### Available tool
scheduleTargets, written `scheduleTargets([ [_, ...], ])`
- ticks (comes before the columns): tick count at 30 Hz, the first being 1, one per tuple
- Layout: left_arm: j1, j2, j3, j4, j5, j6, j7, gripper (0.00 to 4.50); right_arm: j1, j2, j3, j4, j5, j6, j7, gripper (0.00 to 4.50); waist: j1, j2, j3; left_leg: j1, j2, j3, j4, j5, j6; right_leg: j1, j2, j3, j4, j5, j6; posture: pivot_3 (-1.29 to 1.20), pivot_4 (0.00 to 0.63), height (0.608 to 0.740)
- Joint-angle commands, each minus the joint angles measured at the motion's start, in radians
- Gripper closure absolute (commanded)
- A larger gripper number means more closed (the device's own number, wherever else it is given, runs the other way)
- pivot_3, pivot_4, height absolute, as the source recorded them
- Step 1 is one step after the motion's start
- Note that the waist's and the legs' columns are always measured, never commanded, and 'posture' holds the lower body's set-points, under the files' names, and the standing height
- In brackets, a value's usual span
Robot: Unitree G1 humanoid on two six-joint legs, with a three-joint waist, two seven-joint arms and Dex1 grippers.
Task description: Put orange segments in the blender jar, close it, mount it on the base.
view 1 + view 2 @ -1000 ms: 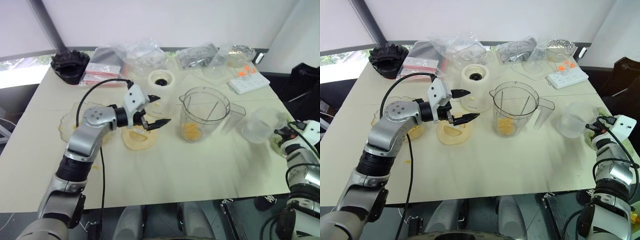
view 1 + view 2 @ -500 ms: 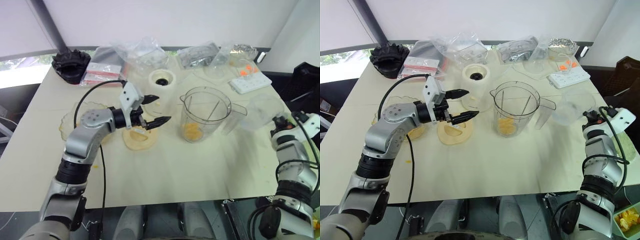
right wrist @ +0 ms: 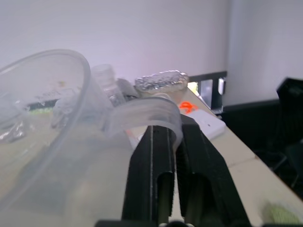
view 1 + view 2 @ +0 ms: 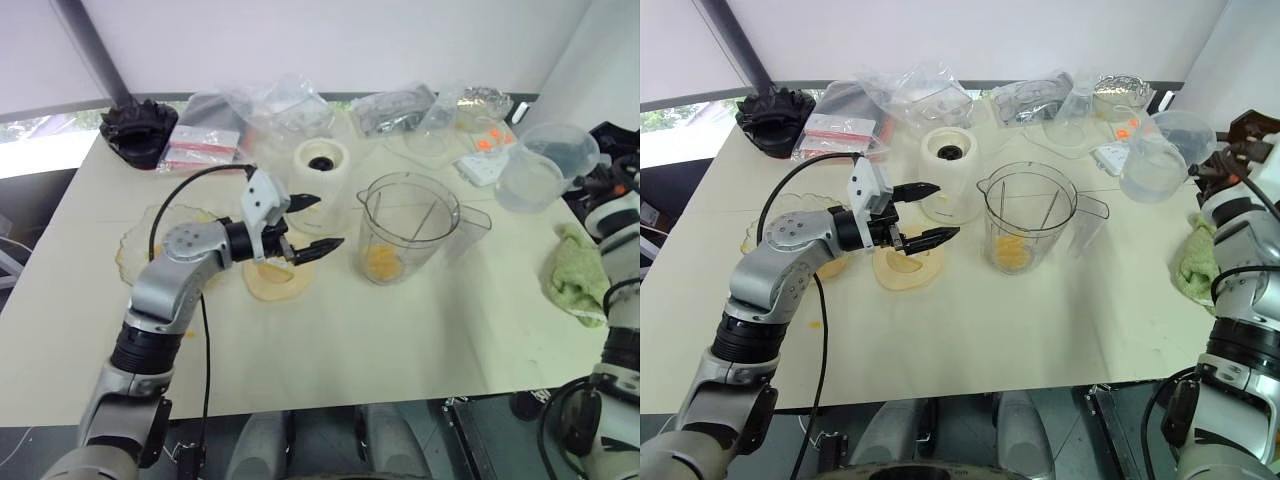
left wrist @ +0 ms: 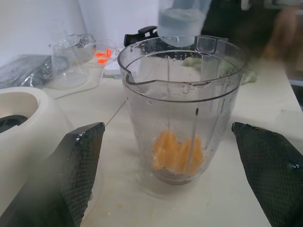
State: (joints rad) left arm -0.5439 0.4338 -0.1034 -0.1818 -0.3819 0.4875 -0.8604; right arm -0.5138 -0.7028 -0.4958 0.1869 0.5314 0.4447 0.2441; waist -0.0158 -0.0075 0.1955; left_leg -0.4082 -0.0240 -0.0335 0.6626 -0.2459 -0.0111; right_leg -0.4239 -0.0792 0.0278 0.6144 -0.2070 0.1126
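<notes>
- left gripper of two black fingers hangs level over the cream table, pointing at the tall clear plastic blender jar; fingers spread wide, nothing between them; left wrist view shows a black fingertip on either side of the jar, apart from it
- blender jar stands upright mid-table, lid off, spout toward the left gripper, handle on the right side
- glossy yellow-orange orange segments lie piled at the bottom of the jar
- squat cream-white blender base with black round socket stands on the table just behind the left gripper, beside the jar, not touching it
- flat round cream lid lies on the table under the left gripper
- right gripper raised at the table's right edge; fingers pressed together, pinching the handle tab of a smaller round clear plastic tub, which is held off the table
- green cloth lies at the right edge below that arm
- shallow scalloped glass dish sits left of the lid, partly hidden by the left arm
</notes>
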Motion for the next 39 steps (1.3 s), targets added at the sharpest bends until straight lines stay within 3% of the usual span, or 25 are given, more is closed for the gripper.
scheduleTargets([
  [1,0.008,0.006,0.005,-0.051,0.001,-0.021,0.01,0.0,-0.056,-0.074,0.025,-0.122,-0.007,0.013,0.058,4.45,0.001,0.0,0.0,0.0,0.0,0.0,0.0,0.0,0.0,0.0,0.0,0.0,0.0,0.0,0.0,0.0,0.15,0.74],
  [6,0.012,0.009,0.001,-0.046,0.008,-0.033,0.011,0.0,-0.05,-0.133,0.09,-0.225,-0.048,0.024,0.127,4.45,0.002,0.0,0.0,-0.001,0.0,0.0,0.0,0.0,0.0,-0.001,0.0,0.0,0.0,0.0,0.0,0.0,0.15,0.74],
  [16,0.014,0.008,-0.008,-0.039,0.021,-0.058,0.012,0.0,-0.015,-0.15,0.131,-0.365,-0.137,0.021,0.148,4.45,0.003,0.0,0.0,-0.001,0.0,0.0,0.0,0.0,0.0,-0.001,0.0,0.0,-0.001,0.0,0.0,0.0,0.15,0.74],
  [39,0.008,0.012,-0.022,-0.019,0.05,-0.093,-0.003,0.0,0.017,-0.183,0.215,-0.397,-0.418,-0.195,0.216,4.45,0.003,-0.001,0.0,-0.001,0.0,0.0,0.0,0.0,0.0,-0.001,0.0,0.0,-0.001,0.0,0.0,0.0,0.15,0.74],
])
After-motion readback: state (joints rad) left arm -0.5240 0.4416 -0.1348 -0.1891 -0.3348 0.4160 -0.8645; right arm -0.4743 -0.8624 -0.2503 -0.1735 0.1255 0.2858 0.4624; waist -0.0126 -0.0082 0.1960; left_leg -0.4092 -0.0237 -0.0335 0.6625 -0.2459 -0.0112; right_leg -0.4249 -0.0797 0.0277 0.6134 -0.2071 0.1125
